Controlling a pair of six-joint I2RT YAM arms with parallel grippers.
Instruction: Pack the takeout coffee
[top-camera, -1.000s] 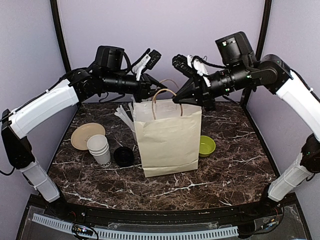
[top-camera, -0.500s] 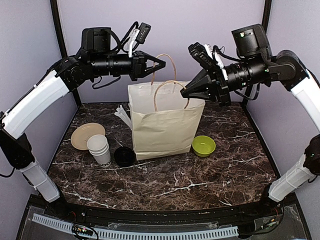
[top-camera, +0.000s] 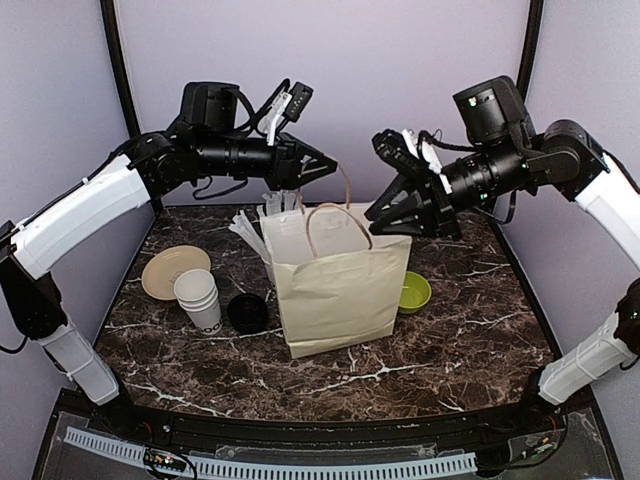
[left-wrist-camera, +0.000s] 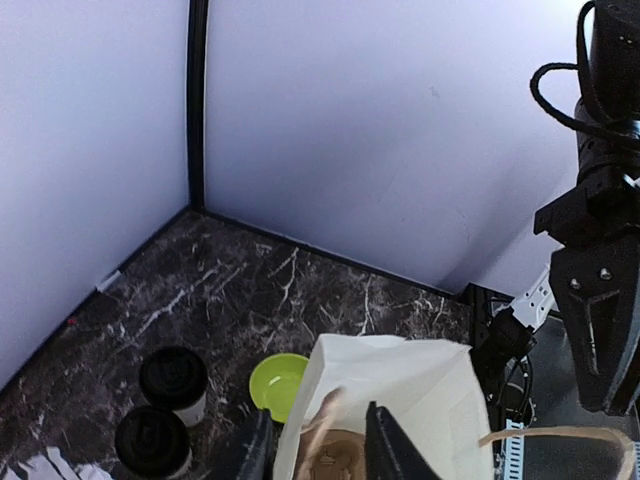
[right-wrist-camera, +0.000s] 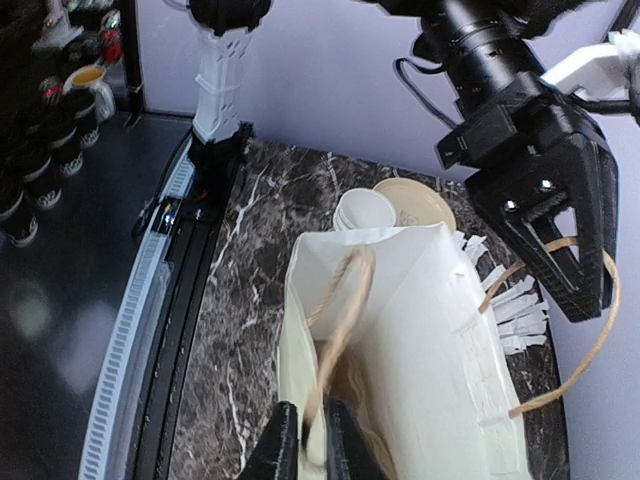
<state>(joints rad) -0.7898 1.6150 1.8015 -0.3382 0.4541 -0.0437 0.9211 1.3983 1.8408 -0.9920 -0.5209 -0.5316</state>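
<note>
- While the paper bag (top-camera: 340, 300) stands upright on the marble table (top-camera: 450, 350), its open mouth lies directly beneath both tools.
- Left gripper (left-wrist-camera: 320, 422): jaws stand apart, wider than the cord of the rear handle (top-camera: 348, 188) that runs between them.
- Right gripper (right-wrist-camera: 312, 410): fingers (right-wrist-camera: 285, 440) sit close together on either side of the front handle (right-wrist-camera: 335, 320); whether they pinch the cord cannot be told.
- Between the tools: the two grippers point tip toward tip above the bag's rim, apart, with an air gap and the rear handle's arch between them.
- Task items: a takeout coffee cup (left-wrist-camera: 172, 378) and a second lidded cup (left-wrist-camera: 150, 442) stand outside the bag, below the left gripper and to the left of its fingertips in its wrist view; the overhead view hides them.
- Green bowl (left-wrist-camera: 278, 385): ahead of the left fingertips, between those cups and the bag's far side edge, just beside the bag.
- Ahead of the left gripper, marble runs on to the foot of two walls that meet at a black corner post (left-wrist-camera: 196, 100).
- Beneath the left arm: white straws (top-camera: 245, 228) just beside the bag's rear corner; a black lid (top-camera: 247, 312) near its side edge; a stack of lidless cups (top-camera: 198, 298) and a tan plate (top-camera: 170, 272) farther out.
- Beneath the right gripper, a strip of marble separates the bag's front panel from the table's near edge and its ribbed rail (right-wrist-camera: 125, 350).
</note>
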